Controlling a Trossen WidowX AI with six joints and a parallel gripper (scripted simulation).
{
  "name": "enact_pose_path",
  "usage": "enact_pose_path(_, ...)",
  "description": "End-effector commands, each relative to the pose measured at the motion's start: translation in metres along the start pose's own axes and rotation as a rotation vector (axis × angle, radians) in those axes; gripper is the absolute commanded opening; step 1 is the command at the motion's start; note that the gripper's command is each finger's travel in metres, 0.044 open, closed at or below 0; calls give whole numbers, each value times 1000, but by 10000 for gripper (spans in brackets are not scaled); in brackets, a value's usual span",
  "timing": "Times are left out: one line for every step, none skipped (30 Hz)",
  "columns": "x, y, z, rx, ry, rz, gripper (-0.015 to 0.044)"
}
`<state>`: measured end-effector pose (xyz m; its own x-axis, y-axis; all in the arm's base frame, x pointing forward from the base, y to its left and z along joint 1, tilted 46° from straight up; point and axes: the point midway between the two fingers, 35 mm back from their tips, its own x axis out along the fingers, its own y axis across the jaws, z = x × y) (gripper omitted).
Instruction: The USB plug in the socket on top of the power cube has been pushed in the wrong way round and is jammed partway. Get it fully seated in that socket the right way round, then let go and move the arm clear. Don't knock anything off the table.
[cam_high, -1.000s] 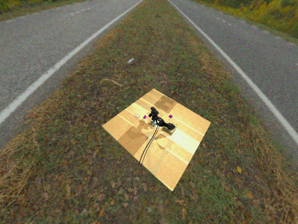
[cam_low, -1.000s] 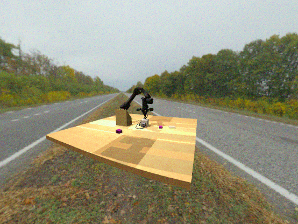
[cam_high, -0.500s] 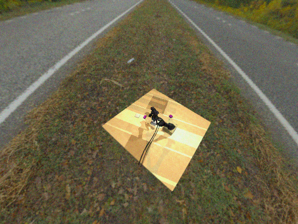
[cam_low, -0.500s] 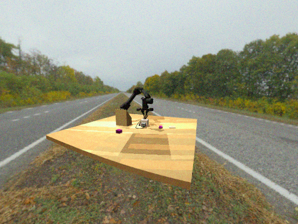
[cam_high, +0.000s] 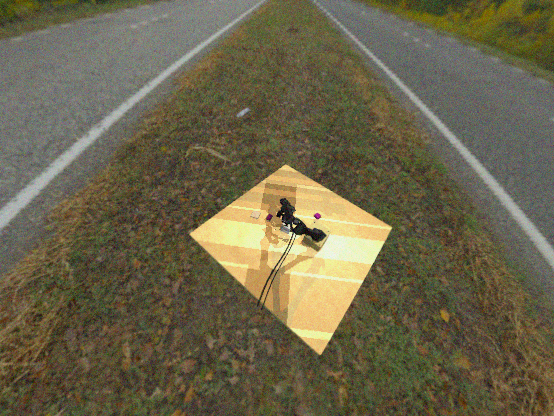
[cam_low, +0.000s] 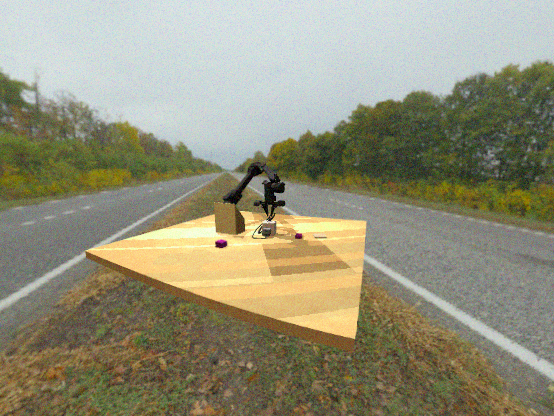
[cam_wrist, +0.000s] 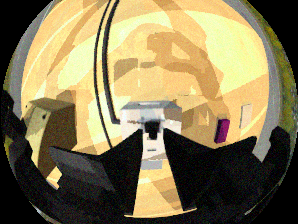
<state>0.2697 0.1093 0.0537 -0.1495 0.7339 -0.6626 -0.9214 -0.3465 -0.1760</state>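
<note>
The power cube (cam_high: 285, 229) (cam_low: 271, 226) (cam_wrist: 131, 132), a pale box, stands on the table below the arm. A small black USB plug (cam_wrist: 152, 130) stands at its top socket, between my fingertips. How deep it sits and which way round it is cannot be told. My gripper (cam_low: 270, 218) (cam_wrist: 153, 133) is slightly open just over the cube, with a thin gap beside the plug in the wrist view. Its fingers hide part of the cube. A second, grey connector or plug (cam_low: 266, 232) shows low on the cube's side.
Two black cables (cam_high: 276, 267) (cam_wrist: 106, 65) run across the table (cam_high: 320, 310) (cam_low: 200, 270). A purple block (cam_high: 269, 217) (cam_low: 298, 235) (cam_wrist: 222, 131) and a pale flat piece (cam_high: 255, 215) (cam_low: 320, 236) (cam_wrist: 245, 116) lie beside the cube. Another purple block (cam_high: 317, 216) (cam_low: 221, 243) lies near the brown base (cam_low: 227, 219).
</note>
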Motion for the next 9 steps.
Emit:
enact_pose_path(-3, 0, 0, -2, 1, 0, 95)
enact_pose_path(-4, 0, 0, -2, 1, 0, 95)
enact_pose_path(-5, 0, 0, -2, 1, 0, 95)
enact_pose_path(-6, 0, 0, -2, 1, 0, 95)
enact_pose_path(-7, 0, 0, -2, 1, 0, 95)
enact_pose_path(-8, 0, 0, -2, 1, 0, 95)
enact_pose_path(-9, 0, 0, -2, 1, 0, 95)
enact_pose_path(-10, 0, 0, -2, 1, 0, 95)
enact_pose_path(-11, 0, 0, -2, 1, 0, 95)
